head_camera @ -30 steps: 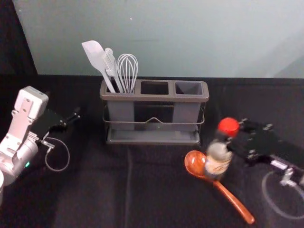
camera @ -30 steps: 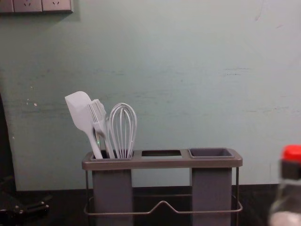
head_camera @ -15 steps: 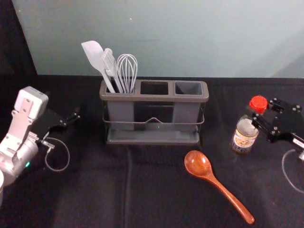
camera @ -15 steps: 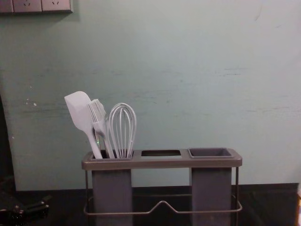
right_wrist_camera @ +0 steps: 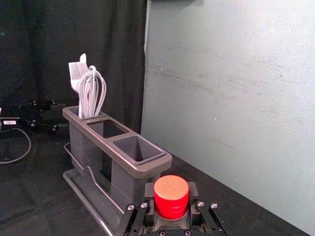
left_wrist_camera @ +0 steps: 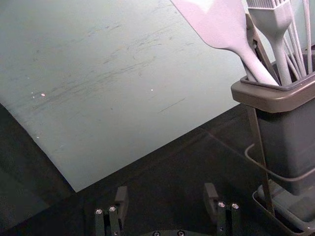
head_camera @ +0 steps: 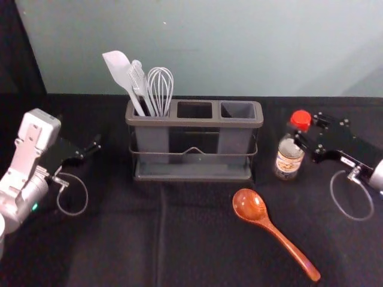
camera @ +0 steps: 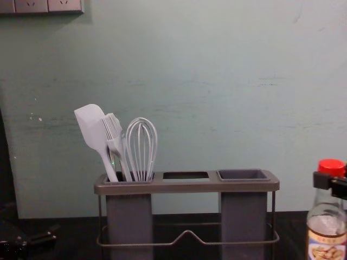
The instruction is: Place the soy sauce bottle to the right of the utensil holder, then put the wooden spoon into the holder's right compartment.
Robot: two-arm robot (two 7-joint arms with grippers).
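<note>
Glass bottle [head_camera: 289, 160] nearer holder [head_camera: 194, 122], right tool [head_camera: 304, 127] clamped round neck [camera: 326, 197], left tool [head_camera: 90, 149] agape opposite

Silver-white left arm [head_camera: 21, 166], 1 green light [head_camera: 35, 207], 2 grey cable loops [head_camera: 72, 214], black jaws, silver screws [left_wrist_camera: 221, 204], white label [head_camera: 347, 161]

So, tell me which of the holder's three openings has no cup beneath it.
The middle opening: the wall shows below its rim in the chest view, while a left cup and right cup hang under the other two.
</note>
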